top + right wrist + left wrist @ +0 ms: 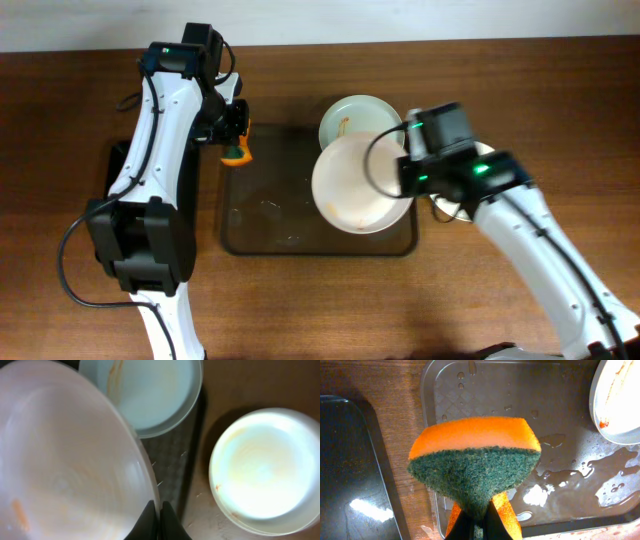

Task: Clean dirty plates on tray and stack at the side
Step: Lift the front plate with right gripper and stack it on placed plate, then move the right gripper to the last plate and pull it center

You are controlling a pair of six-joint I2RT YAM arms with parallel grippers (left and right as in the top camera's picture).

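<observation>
Streaked plate (619, 402) on wet tray (485, 395)

seen from overhead, the rightmost round white plate (448, 208) is mostly covered by the right arm (530, 230). at the right wrist, the large white plate (65, 470) held by its rim is blurred and cropped at the left edge. at the left wrist, the left gripper (479, 527) is visible in front of the orange-and-green sponge (475, 460), and a sauce-streaked white plate (617, 400) is cut by the right edge.
</observation>
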